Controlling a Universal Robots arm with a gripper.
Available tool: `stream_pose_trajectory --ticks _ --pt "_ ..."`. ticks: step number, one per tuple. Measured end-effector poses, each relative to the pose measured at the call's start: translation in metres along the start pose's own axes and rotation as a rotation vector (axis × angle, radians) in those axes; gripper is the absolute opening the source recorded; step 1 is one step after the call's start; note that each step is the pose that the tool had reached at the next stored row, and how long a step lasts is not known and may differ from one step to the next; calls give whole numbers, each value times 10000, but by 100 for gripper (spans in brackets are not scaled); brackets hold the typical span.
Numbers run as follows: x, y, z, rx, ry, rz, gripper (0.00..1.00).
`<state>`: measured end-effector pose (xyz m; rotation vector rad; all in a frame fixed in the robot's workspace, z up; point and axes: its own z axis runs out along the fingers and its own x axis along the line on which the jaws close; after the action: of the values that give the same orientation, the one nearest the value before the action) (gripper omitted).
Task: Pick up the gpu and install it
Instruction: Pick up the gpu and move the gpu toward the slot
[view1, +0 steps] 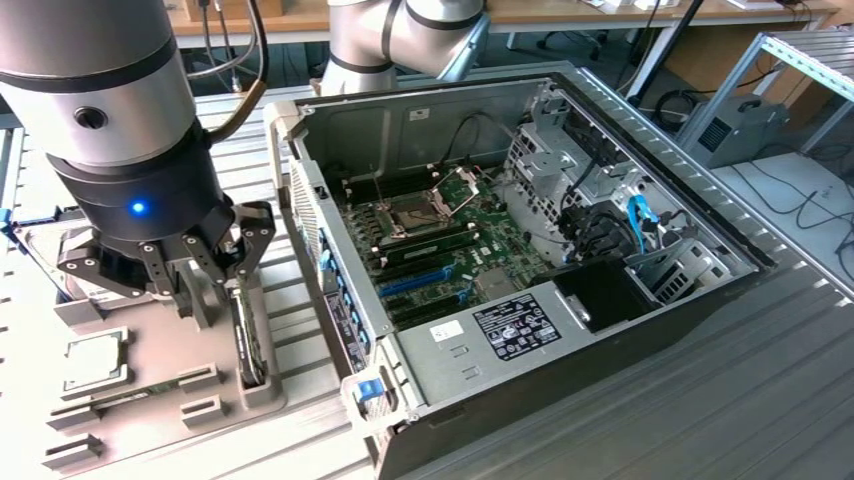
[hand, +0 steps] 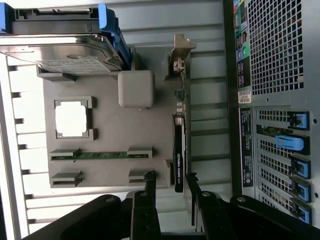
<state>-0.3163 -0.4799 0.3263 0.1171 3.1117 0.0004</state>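
The gpu (view1: 248, 345) is a thin dark card standing on edge in a slot of the grey holder tray (view1: 160, 400), at the exterior view's left. In the wrist view the gpu (hand: 178, 150) is edge-on, with its silvery bracket (hand: 180, 52) at the far end. My gripper (view1: 220, 285) hangs just above the card, open. In the wrist view the gripper (hand: 170, 180) has its two dark fingertips (hand: 149, 179) on either side of the card's near end, with a gap on each side. Nothing is held.
The open computer case (view1: 641, 300) lies beside the tray, with the motherboard and its blue slots (view1: 420, 282) exposed. Its rear grille (hand: 272, 45) faces the tray. The tray also holds a hard drive (hand: 65, 57), a square CPU (hand: 72, 119) and a memory stick (hand: 100, 155).
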Motion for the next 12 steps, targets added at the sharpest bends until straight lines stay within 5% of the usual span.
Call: stream_pose_trajectory --ticks 12 --pt "-3 0 42 0 0 0 36"
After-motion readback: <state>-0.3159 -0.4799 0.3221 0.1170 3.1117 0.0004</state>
